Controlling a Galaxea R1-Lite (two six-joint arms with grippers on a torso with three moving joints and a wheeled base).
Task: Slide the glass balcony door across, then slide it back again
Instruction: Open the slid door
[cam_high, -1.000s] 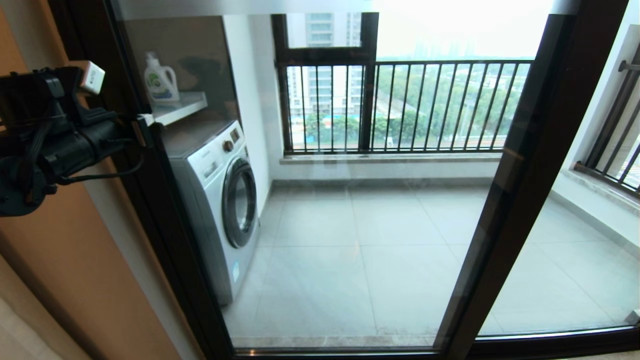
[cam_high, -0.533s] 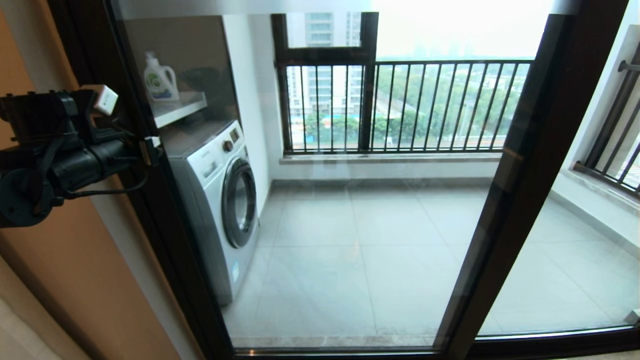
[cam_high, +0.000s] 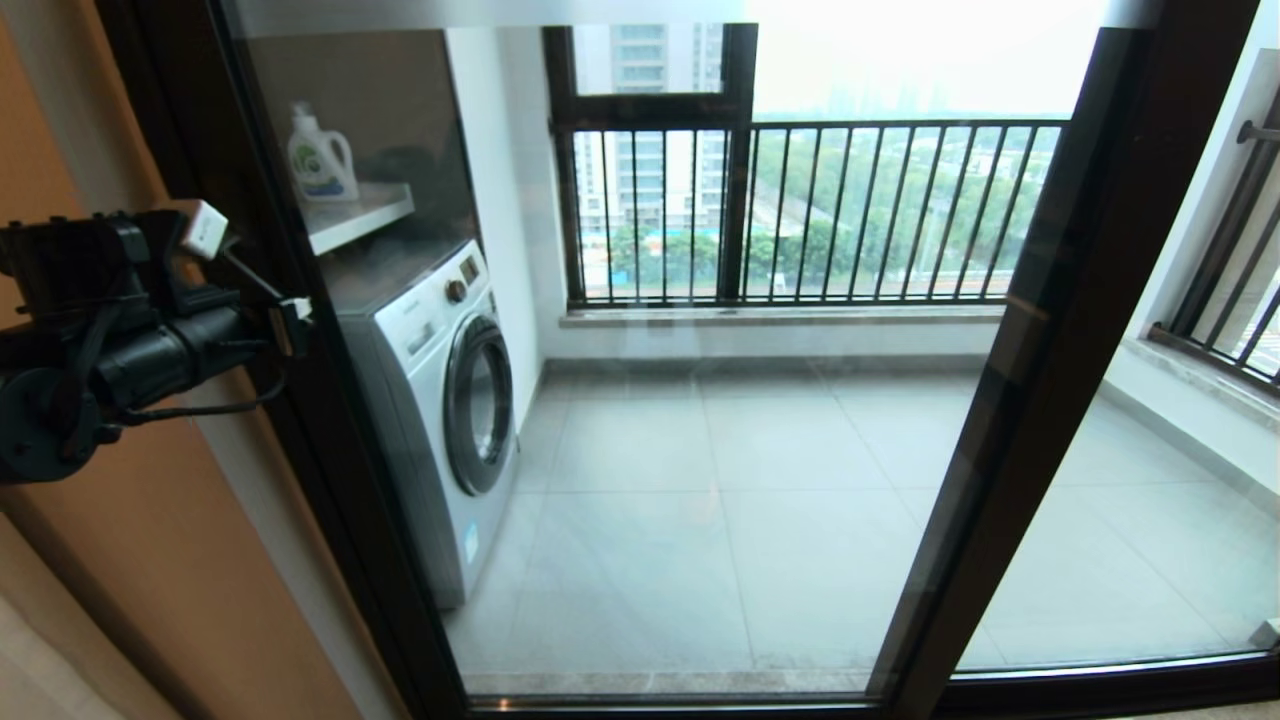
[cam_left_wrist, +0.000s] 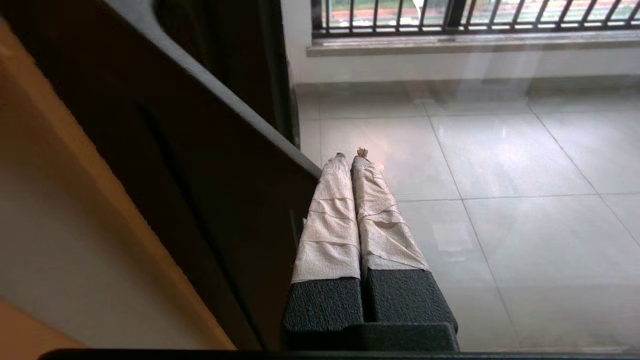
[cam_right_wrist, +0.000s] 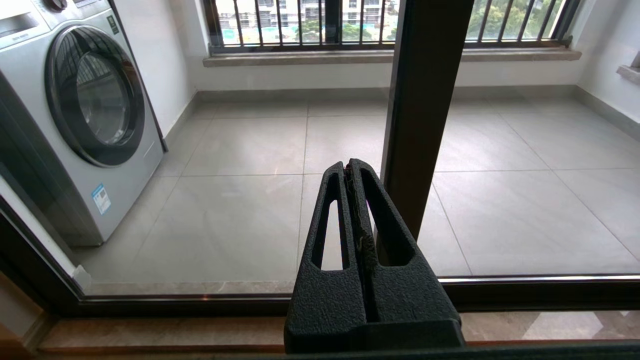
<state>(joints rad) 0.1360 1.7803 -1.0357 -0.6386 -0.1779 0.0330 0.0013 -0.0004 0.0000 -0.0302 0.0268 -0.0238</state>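
The glass balcony door fills the head view, a clear pane in a dark frame, spanning from its left upright to the dark upright on the right. My left gripper is at chest height against the left upright. In the left wrist view its tape-wrapped fingers are shut on nothing, tips lying close to the end of the door's grey handle in front of the glass. My right gripper is shut and empty, low down in front of the right upright; it is outside the head view.
Behind the glass stand a washing machine, a shelf with a detergent bottle, a tiled balcony floor and a dark window with railing bars. An orange-brown wall borders the frame on the left. The floor track runs along the bottom.
My left gripper has slid down the left upright and slightly right. The door itself has not visibly shifted.
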